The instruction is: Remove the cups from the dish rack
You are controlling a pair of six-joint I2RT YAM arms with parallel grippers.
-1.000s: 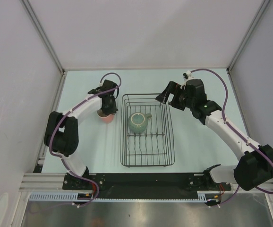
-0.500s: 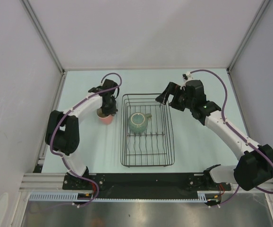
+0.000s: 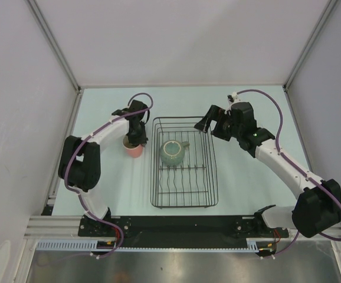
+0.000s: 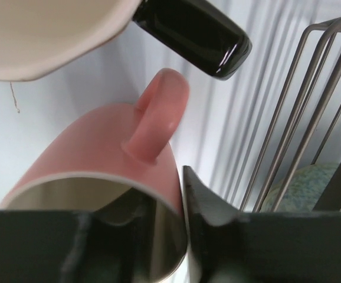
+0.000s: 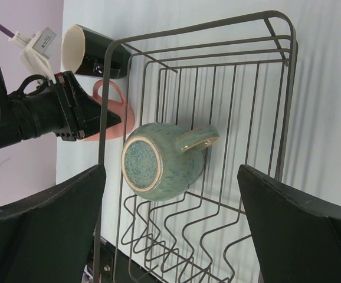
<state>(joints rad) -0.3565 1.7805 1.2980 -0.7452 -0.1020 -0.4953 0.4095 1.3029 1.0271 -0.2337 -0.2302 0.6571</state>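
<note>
The left gripper (image 4: 167, 197) straddles the rim of the pink mug (image 4: 99, 141), parked left of the dish rack (image 5: 285, 106); I cannot tell if it clamps. The right gripper (image 5: 171, 171) gapes wide over the rack's far right corner, the green cup (image 5: 158, 162) likely next.

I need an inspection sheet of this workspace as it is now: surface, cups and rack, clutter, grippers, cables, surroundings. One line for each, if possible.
surface: pale green table, flat.
job's things: dish rack at the centre, green cup inside it, bottom up; pink mug upright on the table left of the rack; black cup upright close by.
clutter: nothing seen.
grippers: left gripper slightly open astride the pink mug's wall; right gripper wide open, empty, over the rack's far right corner.
cables: purple cables loop along both arms, away from the rack.
surroundings: pale walls; metal rail at the near edge.
</note>
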